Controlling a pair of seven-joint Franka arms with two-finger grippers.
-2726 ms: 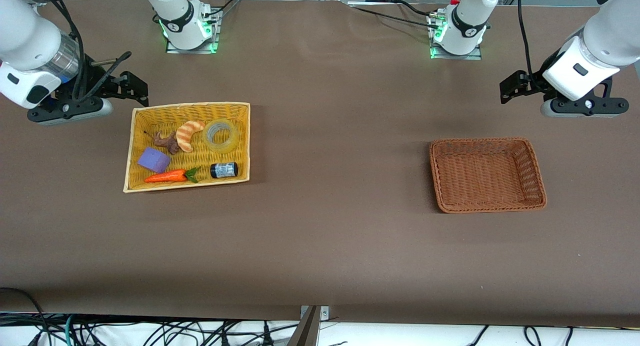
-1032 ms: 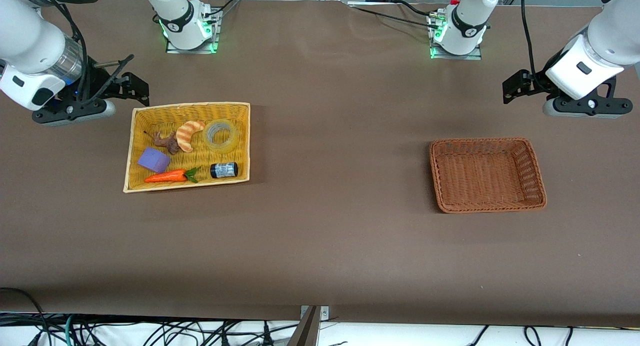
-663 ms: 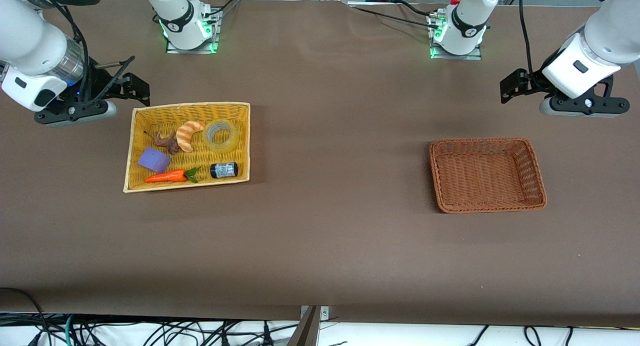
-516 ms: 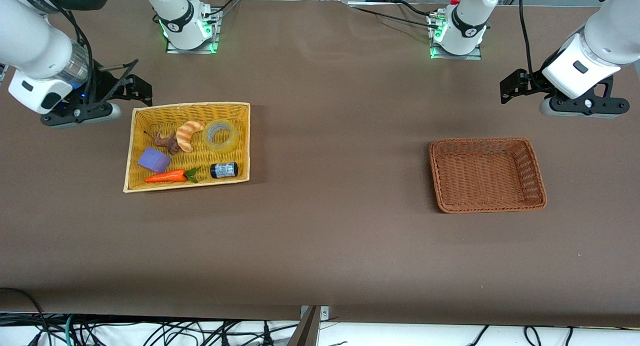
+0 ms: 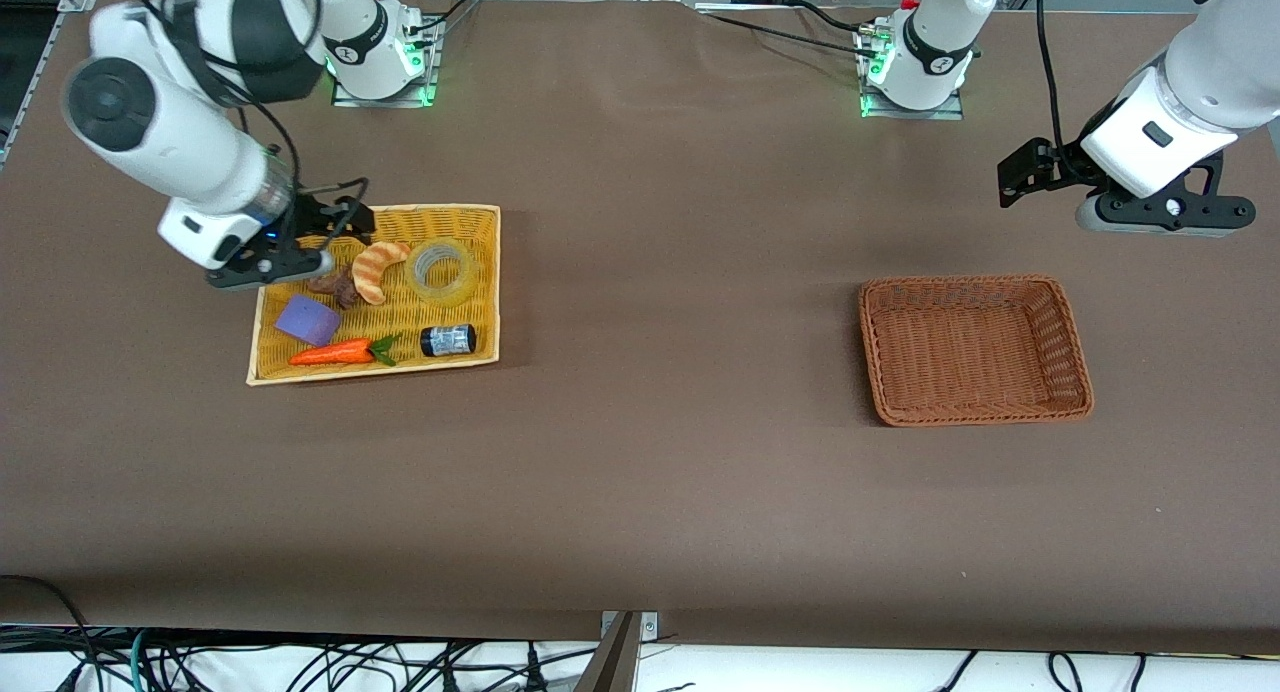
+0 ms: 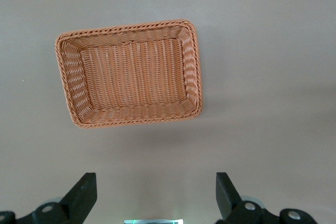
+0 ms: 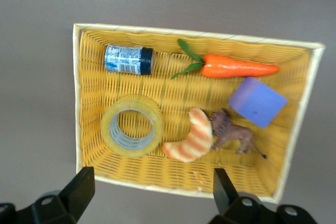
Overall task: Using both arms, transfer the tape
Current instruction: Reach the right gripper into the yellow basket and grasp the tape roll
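- Over the yellow basket [image 5: 478, 218], at the corner toward the right arm's end, hangs the right gripper [image 5: 268, 270] — fingers spread and empty, likely lining up a pick.
- Flat inside lies the tape [image 7: 132, 126], hole upward, beside the croissant [image 7: 189, 137].
- Near the brown basket [image 6: 71, 99] waits the left gripper [image 6: 156, 200], fingers parted — presumably to receive.

The right arm's black two-finger end effector [image 5: 300, 247] has travelled from over bare brown desk [image 5: 640, 472] at the right arm's end to over the corner of the yellow woven basket [image 5: 485, 217], fingers [image 7: 79, 190] spread apart.
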